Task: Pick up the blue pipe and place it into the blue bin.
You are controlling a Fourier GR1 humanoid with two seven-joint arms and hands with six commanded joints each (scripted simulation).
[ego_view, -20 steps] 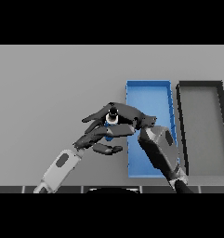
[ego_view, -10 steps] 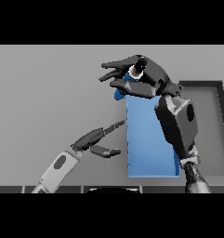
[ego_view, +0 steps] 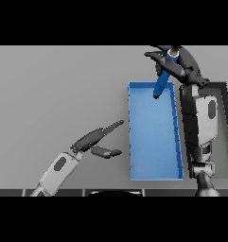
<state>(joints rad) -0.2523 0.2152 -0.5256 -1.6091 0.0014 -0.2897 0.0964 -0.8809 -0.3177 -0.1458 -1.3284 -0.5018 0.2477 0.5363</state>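
Observation:
The blue pipe [ego_view: 163,78] hangs tilted in my right hand [ego_view: 179,64], whose fingers are curled round its upper end. Its lower end points down over the far end of the blue bin [ego_view: 153,137]. The bin is a long open box right of the table's middle. My right forearm rises along the bin's right wall. My left hand [ego_view: 95,141] hovers open to the left of the bin, fingers stretched toward it, holding nothing.
A dark grey bin [ego_view: 224,123] stands just right of the blue one, mostly covered by my right arm. The grey table [ego_view: 58,94] stretches away to the left and back.
My right hand has lifted the pipe up and moved it to the right, from beside the left hand to above the bin's far end. The left hand has stayed low with straight fingers.

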